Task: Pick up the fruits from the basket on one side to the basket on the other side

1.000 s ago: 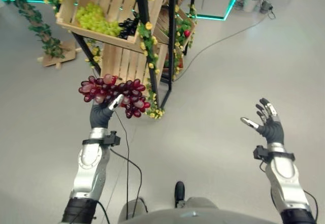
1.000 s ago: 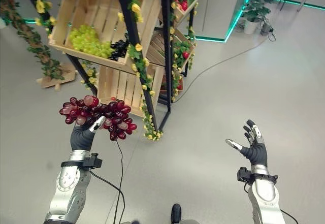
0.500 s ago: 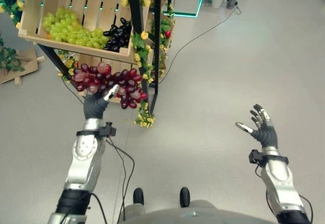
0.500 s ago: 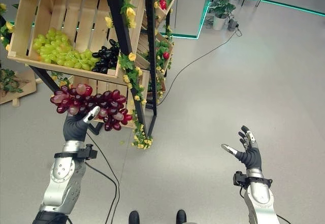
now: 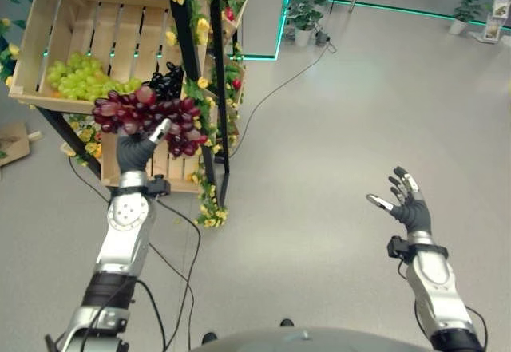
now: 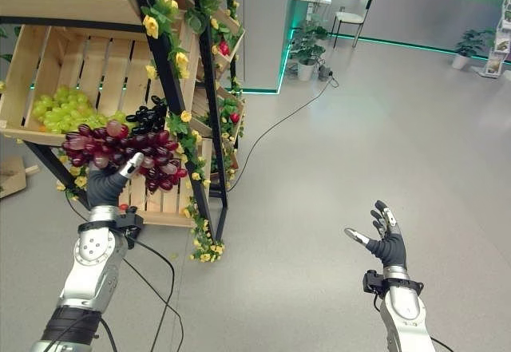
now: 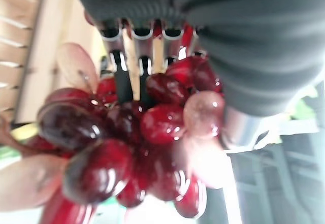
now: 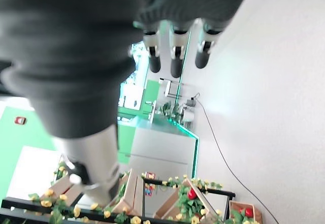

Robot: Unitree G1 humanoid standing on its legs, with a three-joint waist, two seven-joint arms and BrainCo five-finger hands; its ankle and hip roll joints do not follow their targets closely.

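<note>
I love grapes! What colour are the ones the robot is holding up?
The grapes in the left hand are dark red, clearest in the left wrist view.

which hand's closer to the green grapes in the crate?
Left. The left hand, shut on the red grapes, is just below the crate's green grapes. The right hand hangs open far off over bare floor.

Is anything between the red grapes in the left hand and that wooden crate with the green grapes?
Nothing visible. The left hand holds the red grape bunch right before the wooden crate, its open front facing them.
</note>
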